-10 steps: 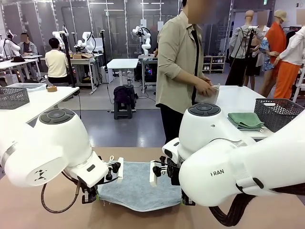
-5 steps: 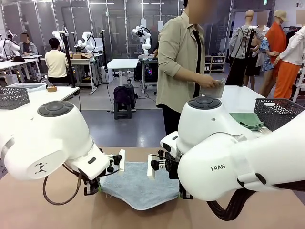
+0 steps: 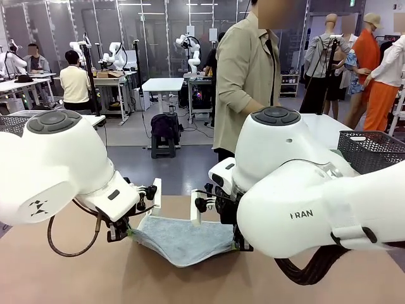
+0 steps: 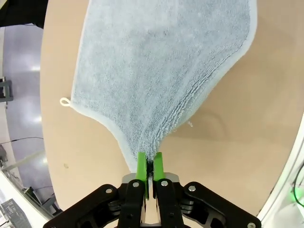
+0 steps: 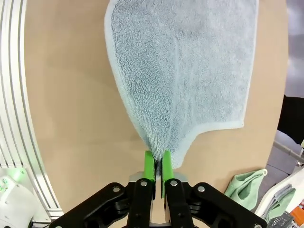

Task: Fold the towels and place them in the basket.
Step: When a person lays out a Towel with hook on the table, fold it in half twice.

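A pale blue towel [image 3: 183, 240] hangs slack between my two grippers, its far part resting on the brown table [image 3: 76, 278]. My left gripper [image 3: 130, 233] is shut on one near corner. In the left wrist view the green pads [image 4: 141, 164] pinch bunched cloth of the towel [image 4: 161, 71], whose small loop [image 4: 64, 101] lies on the table. My right gripper [image 5: 157, 164] is shut on the other near corner of the towel [image 5: 190, 71]. A mint green towel [image 5: 244, 187] lies crumpled farther off. The dark mesh basket [image 3: 370, 151] stands on the white table at the right.
A person [image 3: 247, 82] in a beige shirt stands at the far side, turned toward the white table [image 3: 319, 130] on the right. My two bulky arms crowd the near half of the table. A metal frame rail [image 5: 12, 118] runs along one table edge.
Both grippers have risen, carrying the towel's near corners with them, so it sags more. The person has turned to the right.
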You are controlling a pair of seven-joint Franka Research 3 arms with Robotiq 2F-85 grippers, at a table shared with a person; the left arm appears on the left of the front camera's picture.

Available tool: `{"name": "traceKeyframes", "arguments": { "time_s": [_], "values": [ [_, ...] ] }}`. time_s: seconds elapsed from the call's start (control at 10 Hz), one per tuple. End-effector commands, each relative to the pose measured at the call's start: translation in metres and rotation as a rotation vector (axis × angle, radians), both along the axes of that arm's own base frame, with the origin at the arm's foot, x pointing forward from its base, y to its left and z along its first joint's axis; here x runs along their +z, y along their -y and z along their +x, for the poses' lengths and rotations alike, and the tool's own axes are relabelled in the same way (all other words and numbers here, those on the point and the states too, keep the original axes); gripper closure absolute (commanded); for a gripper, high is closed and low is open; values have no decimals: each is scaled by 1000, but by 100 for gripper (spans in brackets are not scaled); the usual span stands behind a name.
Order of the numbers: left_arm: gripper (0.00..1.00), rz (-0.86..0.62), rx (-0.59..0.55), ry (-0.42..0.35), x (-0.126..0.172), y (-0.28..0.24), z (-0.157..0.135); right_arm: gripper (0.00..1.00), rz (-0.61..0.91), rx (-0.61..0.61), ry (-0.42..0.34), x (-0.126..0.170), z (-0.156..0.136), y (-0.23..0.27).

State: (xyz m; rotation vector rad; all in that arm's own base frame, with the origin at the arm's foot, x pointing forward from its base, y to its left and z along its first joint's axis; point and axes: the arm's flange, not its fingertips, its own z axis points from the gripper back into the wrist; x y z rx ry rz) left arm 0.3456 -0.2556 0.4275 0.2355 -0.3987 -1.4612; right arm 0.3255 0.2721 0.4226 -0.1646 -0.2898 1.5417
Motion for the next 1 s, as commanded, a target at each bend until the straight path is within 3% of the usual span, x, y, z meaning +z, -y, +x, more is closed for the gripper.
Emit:
{"name": "traceKeyframes", "arguments": {
  "time_s": [0.0, 0.2, 0.9],
  "values": [
    [94, 3, 0, -13, -8, 2, 3, 93, 3, -9, -15, -6, 3, 0],
    [94, 1, -1, -7, -3, 0, 1, 93, -1, -1, -4, -2, 1, 0],
    [94, 40, 32, -55, 14, 39, 83, 93, 10, 11, -67, 14, 79, -24]
  ]
}}
